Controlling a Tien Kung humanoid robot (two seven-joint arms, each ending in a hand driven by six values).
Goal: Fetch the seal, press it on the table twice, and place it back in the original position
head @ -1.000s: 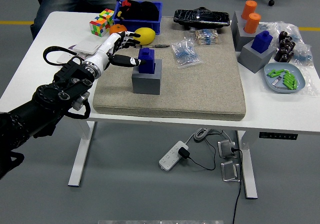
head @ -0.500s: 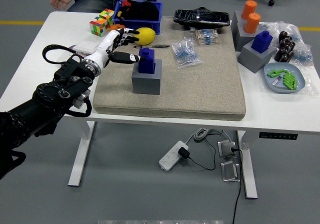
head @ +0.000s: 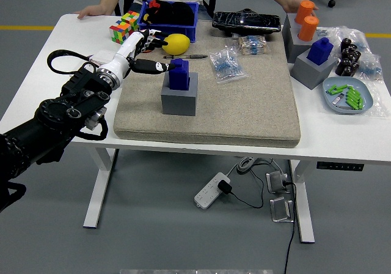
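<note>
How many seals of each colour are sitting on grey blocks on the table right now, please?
Blue seals: 2 (one beside the left hand, one at the right)
Orange seals: 2 ( and)
Total: 4

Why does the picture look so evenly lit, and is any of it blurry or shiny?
Head view: soft overhead light, with only faint shadows under the table; everything is sharp, including the left robot hand at the blue seal; the glare is on the black plastic-wrapped item at the far edge and on the clear plastic bags.
</note>
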